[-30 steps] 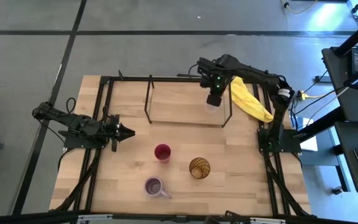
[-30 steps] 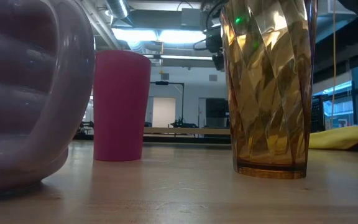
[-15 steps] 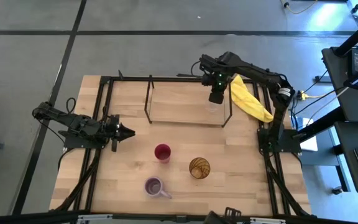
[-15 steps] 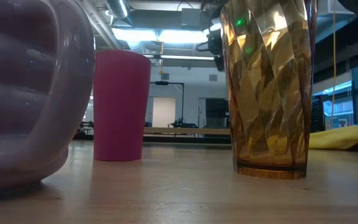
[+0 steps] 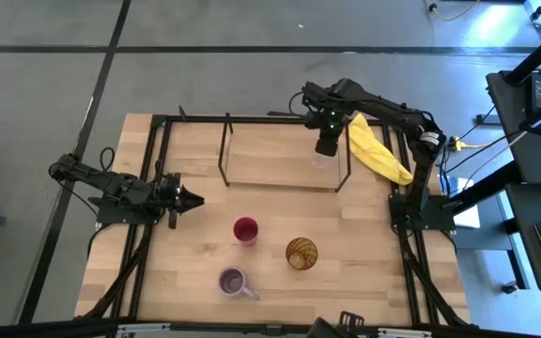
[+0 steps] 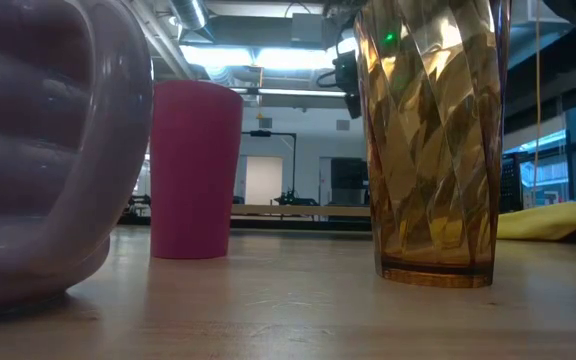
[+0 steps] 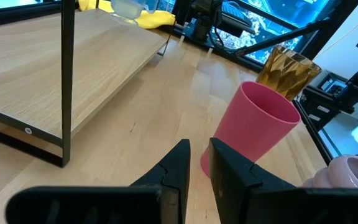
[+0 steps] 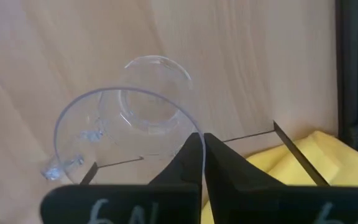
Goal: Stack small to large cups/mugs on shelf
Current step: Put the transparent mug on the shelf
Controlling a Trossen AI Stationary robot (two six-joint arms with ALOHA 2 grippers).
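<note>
My right gripper (image 5: 326,148) hovers over the right end of the shelf (image 5: 280,158), shut on the small clear glass (image 5: 322,161), which also shows in the right wrist view (image 8: 126,134). The magenta cup (image 5: 245,228), amber tumbler (image 5: 301,253) and lavender mug (image 5: 235,281) stand upright on the tabletop nearer the front edge. My left gripper (image 5: 195,199) waits part open at the table's left, pointing toward the magenta cup (image 7: 253,130). My right gripper pinches the glass by its rim (image 8: 191,132), one finger inside the wall and one outside. The fingers come from above, pointing down. The glass hangs tilted below them over the shelf's wood board (image 8: 253,74); whether its base touches the board, I cannot tell.
A yellow cloth (image 5: 376,152) lies just right of the shelf, close to my right gripper. The shelf's thin black rods (image 5: 224,150) stand at its ends. Bare tabletop lies between the shelf and the three cups.
My right gripper, still shut on the glass, has shifted slightly toward the table's far edge over the shelf's right end. The glass has moved with it.
</note>
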